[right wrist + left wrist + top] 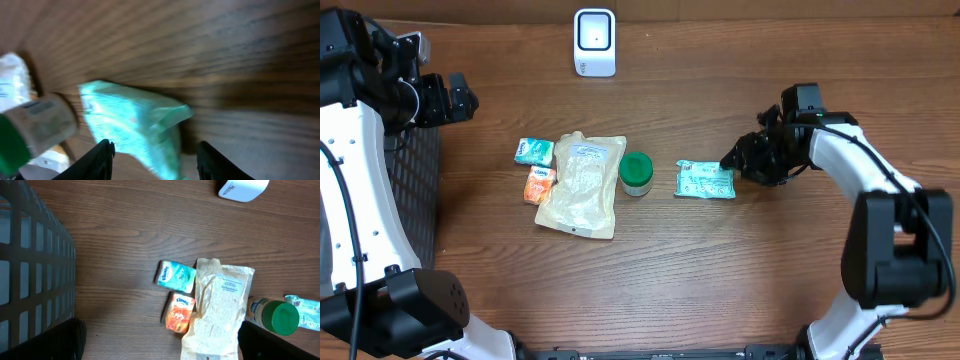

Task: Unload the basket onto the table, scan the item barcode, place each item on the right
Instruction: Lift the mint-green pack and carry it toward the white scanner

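Here the right tool (728, 160) stands open astride the teal packet (706, 180) beside the green-lidded jar (636, 172); left tool (160, 341) gapes empty.

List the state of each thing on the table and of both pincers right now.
Scanner, upright.
Blue tissue pack, lying flat.
Orange tissue pack, lying flat beside the pouch.
Pouch, lying flat.
Jar, upright, green lid on.
Green packet, lying flat, not lifted.
Left pincer, open, empty.
Right pincer, open, fingers either side of the green packet's end.
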